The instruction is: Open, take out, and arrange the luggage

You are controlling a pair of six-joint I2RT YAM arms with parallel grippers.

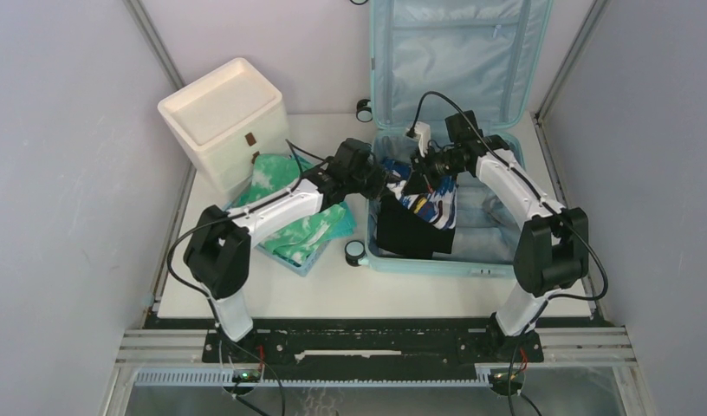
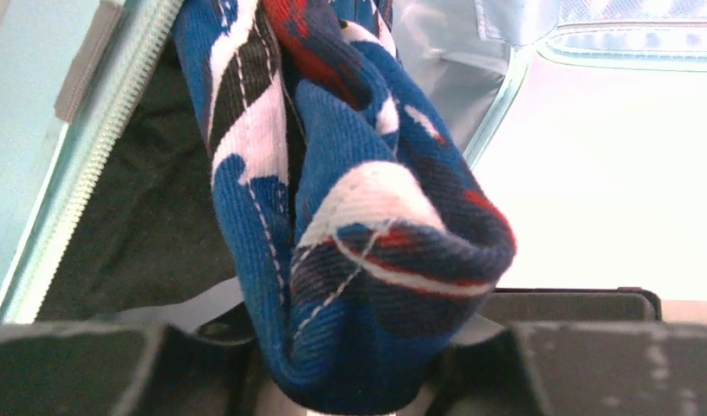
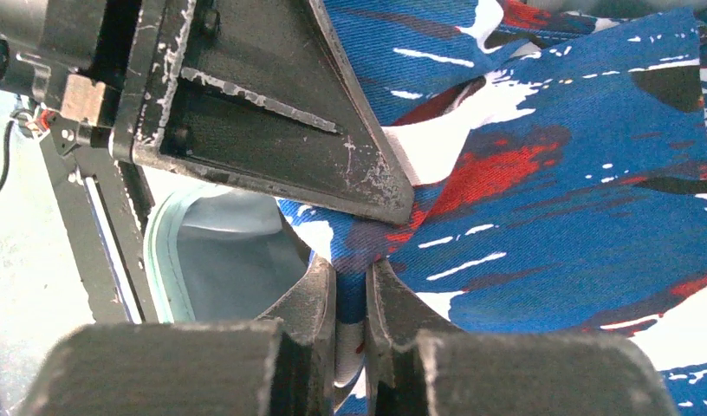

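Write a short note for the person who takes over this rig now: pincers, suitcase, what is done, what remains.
Left pincer: shut on the patterned cloth, bunched between its fingers.
Right pincer: shut on the same cloth.
Suitcase: open on the table, lid up at the back; the cloth held over its lower half, a black garment lying inside.
Done: suitcase opened; a green cloth lies to its left.
Left: lay the patterned cloth on the black garment, arrange them.
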